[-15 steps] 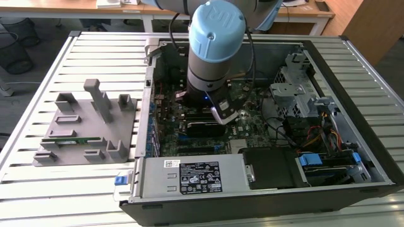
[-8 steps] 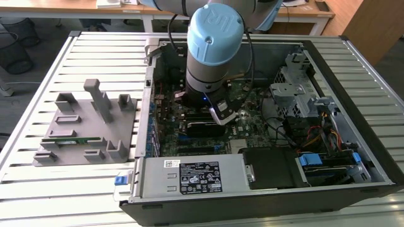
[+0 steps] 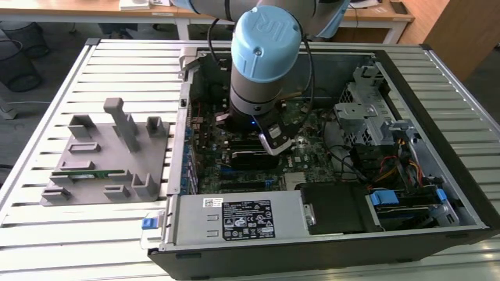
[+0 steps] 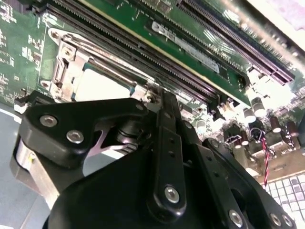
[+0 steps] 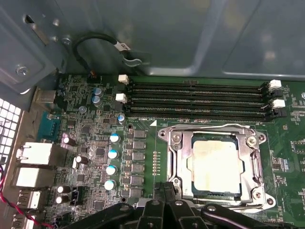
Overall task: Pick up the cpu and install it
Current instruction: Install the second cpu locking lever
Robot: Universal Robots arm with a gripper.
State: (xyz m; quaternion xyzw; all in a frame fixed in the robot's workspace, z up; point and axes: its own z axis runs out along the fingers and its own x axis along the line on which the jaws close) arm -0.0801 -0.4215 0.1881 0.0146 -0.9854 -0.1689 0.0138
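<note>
The cpu (image 5: 214, 164), a flat square chip with a pale silver top, lies flat inside the metal frame of the motherboard socket (image 5: 257, 157). In the second wrist view the cpu (image 4: 100, 86) shows as a bright square just beyond my fingers. My gripper (image 5: 164, 193) hangs just beside the socket's edge with its two black fingers together and nothing between them. In the exterior view the gripper (image 3: 243, 134) reaches down into the open computer case (image 3: 406, 70), over the middle of the motherboard.
Several black memory slots (image 5: 195, 98) run alongside the socket. On the exterior view's left, a grey fixture (image 3: 109, 158) holds a green memory stick (image 3: 90, 174). A power supply (image 3: 242, 219), a drive cage (image 3: 367, 117) and loose cables (image 3: 390, 170) crowd the case.
</note>
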